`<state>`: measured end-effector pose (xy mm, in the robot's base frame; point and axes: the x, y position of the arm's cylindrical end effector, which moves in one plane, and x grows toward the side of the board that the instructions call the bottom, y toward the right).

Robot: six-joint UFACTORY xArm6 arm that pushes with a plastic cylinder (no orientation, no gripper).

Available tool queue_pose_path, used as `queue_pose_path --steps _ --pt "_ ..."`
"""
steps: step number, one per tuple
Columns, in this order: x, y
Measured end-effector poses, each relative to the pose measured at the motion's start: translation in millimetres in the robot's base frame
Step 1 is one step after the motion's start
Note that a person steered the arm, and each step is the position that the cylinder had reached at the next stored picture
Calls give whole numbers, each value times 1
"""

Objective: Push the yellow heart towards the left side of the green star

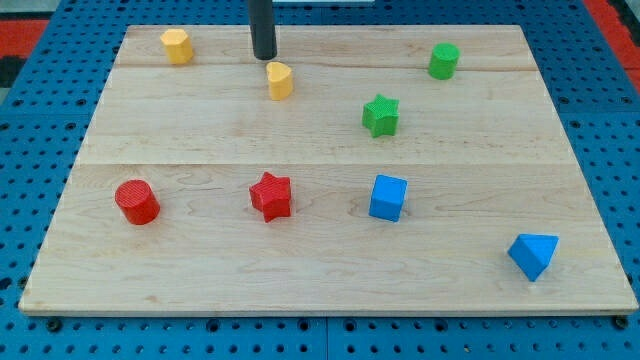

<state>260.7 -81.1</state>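
Note:
The yellow heart (279,80) lies on the wooden board (330,260) near the view's top, left of centre. The green star (380,115) lies to its right and a little lower, about a hundred pixels away. My tip (263,57) is the lower end of a dark rod that comes down from the view's top. It stands just above and slightly left of the yellow heart, very close to it; I cannot tell whether they touch.
A yellow hexagon (177,45) sits at the top left. A green cylinder (444,60) sits at the top right. A red cylinder (136,202), a red star (271,196) and a blue cube (388,197) lie across the middle. A blue wedge-shaped block (533,255) lies at the lower right.

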Motion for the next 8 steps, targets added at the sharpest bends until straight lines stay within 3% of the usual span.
queue_pose_path --steps 1,2,5,7,8 --pt "49 38" --pt "63 62" --pt "73 41" --pt "59 133" --pt "49 134"
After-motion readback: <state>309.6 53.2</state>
